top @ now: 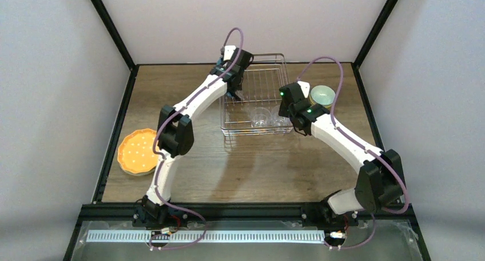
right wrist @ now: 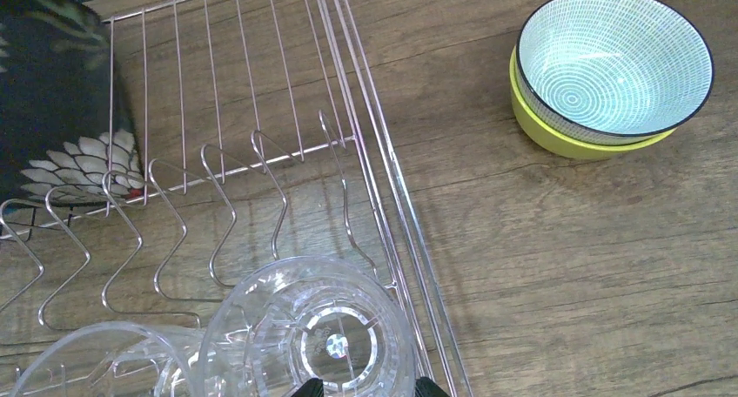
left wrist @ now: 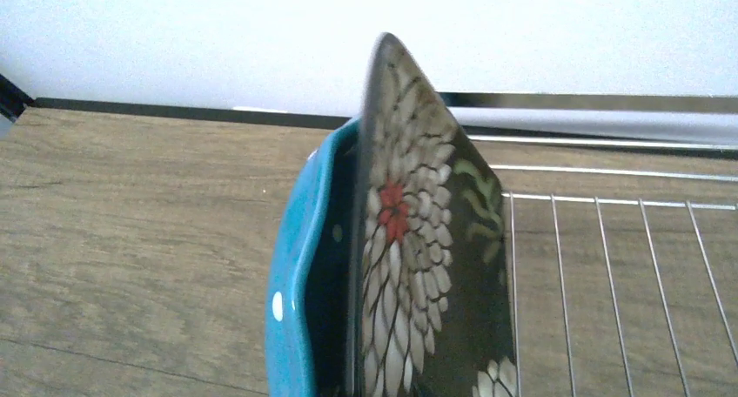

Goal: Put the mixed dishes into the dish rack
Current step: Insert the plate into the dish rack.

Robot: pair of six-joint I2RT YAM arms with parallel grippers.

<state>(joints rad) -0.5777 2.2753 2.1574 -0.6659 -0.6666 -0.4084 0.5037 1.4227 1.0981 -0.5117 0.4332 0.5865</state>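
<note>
Clear glass cup (right wrist: 335, 345) sits in the dish rack (right wrist: 380, 158) at my right gripper (right wrist: 366, 386), tips apart; if they grip it, I cannot tell. Black floral plate (left wrist: 418, 266) stands against blue plate (left wrist: 300, 279); jaws of my left gripper (top: 232, 93) are hidden.

dish rack (right wrist: 370, 144): bare shiny metal wire; glass cups (right wrist: 335, 336): clear, glossy; black floral plate (left wrist: 418, 266), blue plate (left wrist: 296, 275), mint bowl (right wrist: 613, 62): smooth glossy glaze; table (right wrist: 566, 266): matt wood grain
</note>
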